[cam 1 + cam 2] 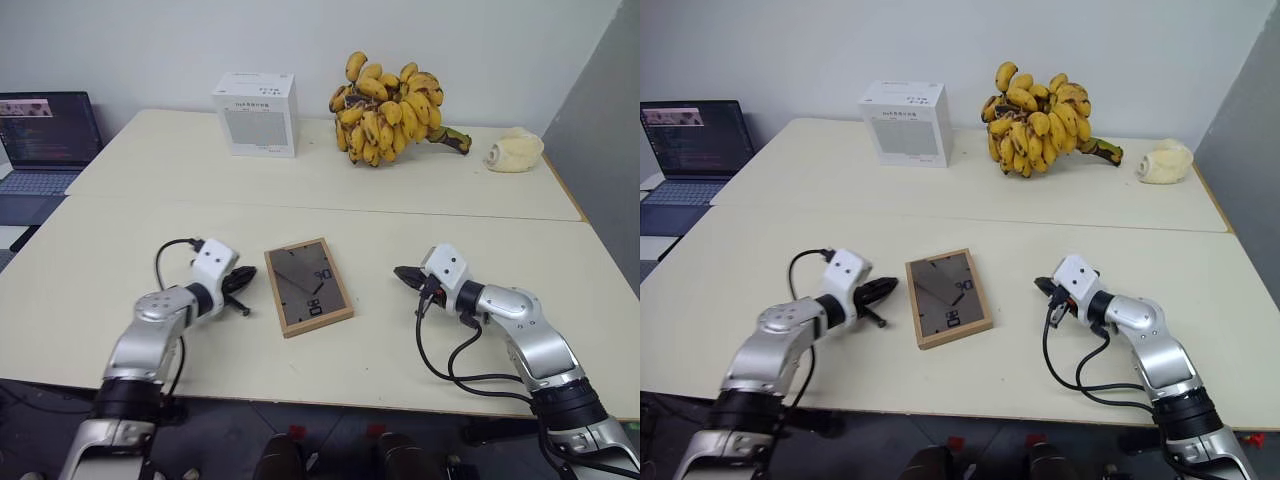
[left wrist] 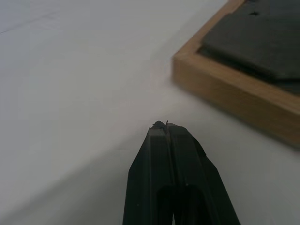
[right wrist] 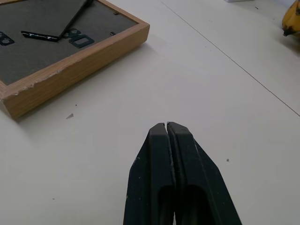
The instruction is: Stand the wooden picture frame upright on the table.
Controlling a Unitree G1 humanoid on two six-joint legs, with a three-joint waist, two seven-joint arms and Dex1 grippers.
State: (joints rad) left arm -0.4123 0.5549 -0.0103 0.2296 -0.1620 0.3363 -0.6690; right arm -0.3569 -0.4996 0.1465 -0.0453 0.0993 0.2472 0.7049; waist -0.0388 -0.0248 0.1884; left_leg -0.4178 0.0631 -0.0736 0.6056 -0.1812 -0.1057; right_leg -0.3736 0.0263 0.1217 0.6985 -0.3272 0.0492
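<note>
Frame flat, face-down, both grippers closed & empty.
Wooden picture frame [image 1: 308, 287] lies back-up on table [image 1: 150, 230], mid-front, between left gripper [image 1: 243, 283] and right gripper [image 1: 404, 275]. Risk: closed tips just shove it sideways, or it skids w/o lifting; stand looks folded, so prob topples.

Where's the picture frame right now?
The wooden picture frame lies flat, back panel up, on the near part of the table, between the left pincer and the right pincer, touching neither.
</note>
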